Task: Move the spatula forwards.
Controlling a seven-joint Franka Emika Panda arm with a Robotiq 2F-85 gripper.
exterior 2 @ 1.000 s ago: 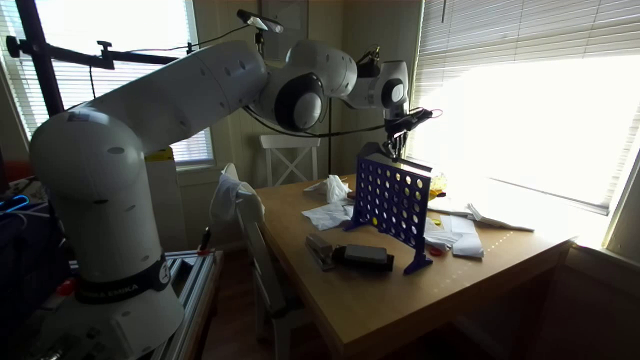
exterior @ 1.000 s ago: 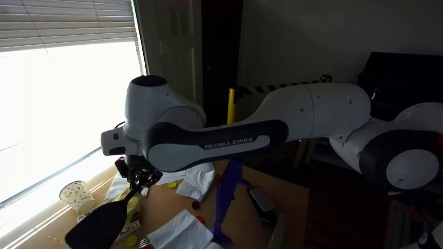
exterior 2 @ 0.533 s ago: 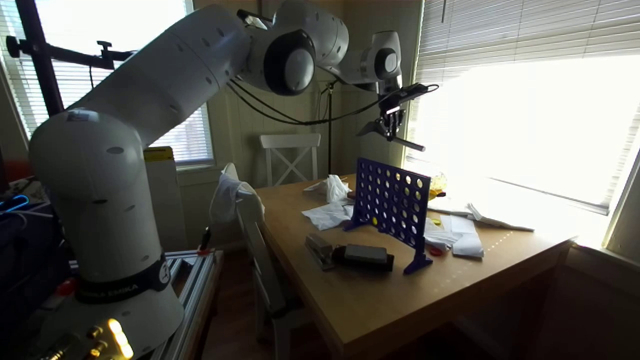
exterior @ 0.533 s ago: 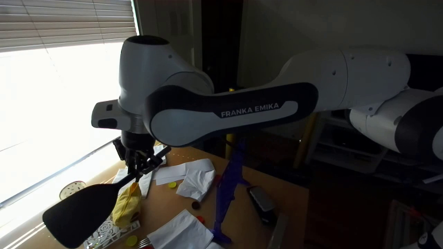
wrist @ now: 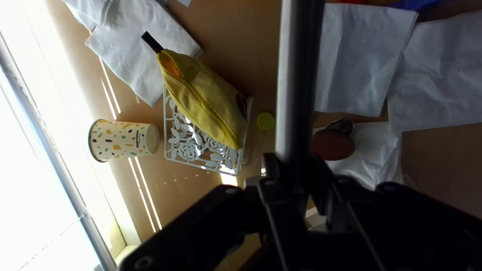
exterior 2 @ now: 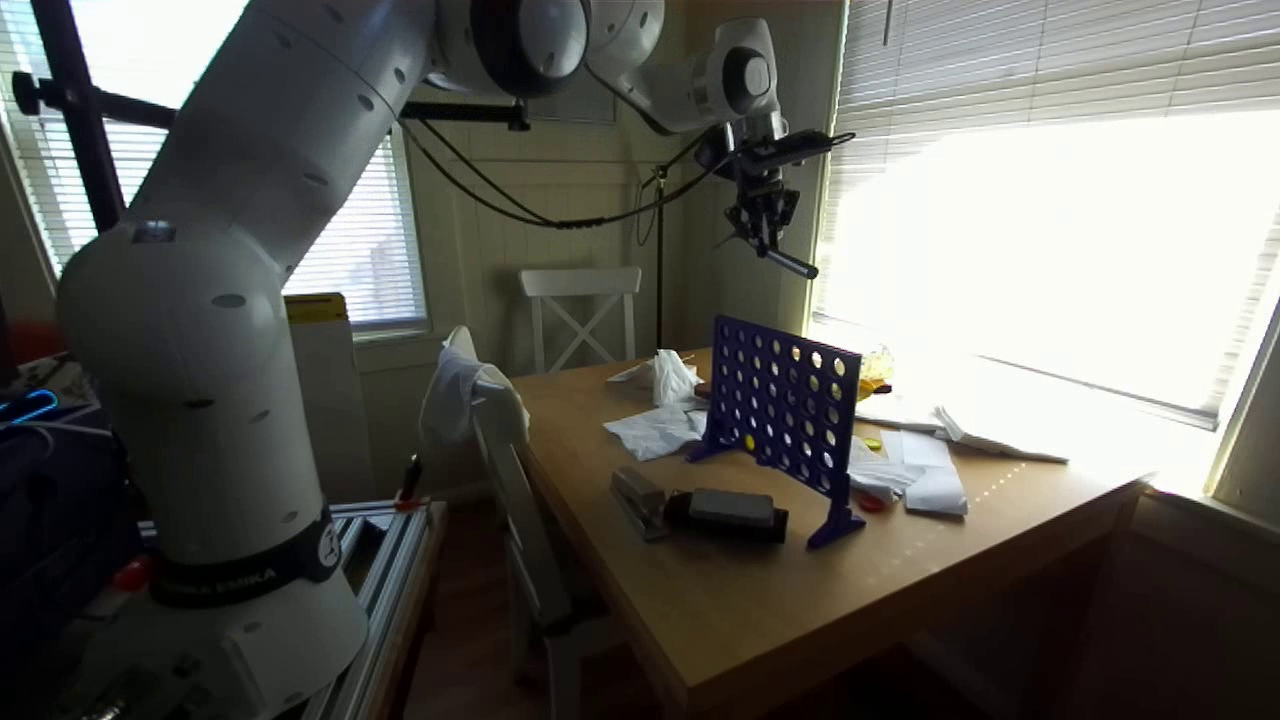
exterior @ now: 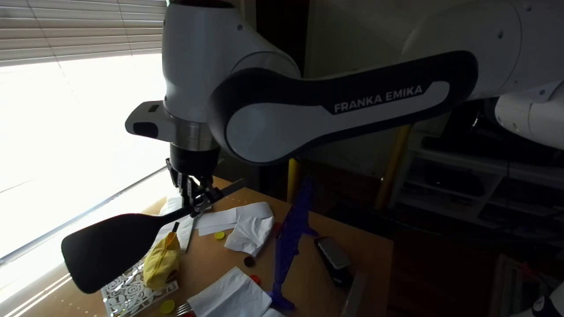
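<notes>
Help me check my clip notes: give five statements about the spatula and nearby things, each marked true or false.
1. The gripper holds the spatula by its handle. True.
2. The spatula rests on the table. False: it hangs clear of the table.
3. The purple frame lies flat. False: the purple frame stands upright.
4. The yellow pouch overlaps the openwork panel in the wrist view. True.
5. The patterned cup touches the yellow pouch. False: the patterned cup is apart from it.

A white, rounded, many-jointed robot arm arches high; its black two-fingered gripper points downward, jaws clamped in a grip.
</notes>
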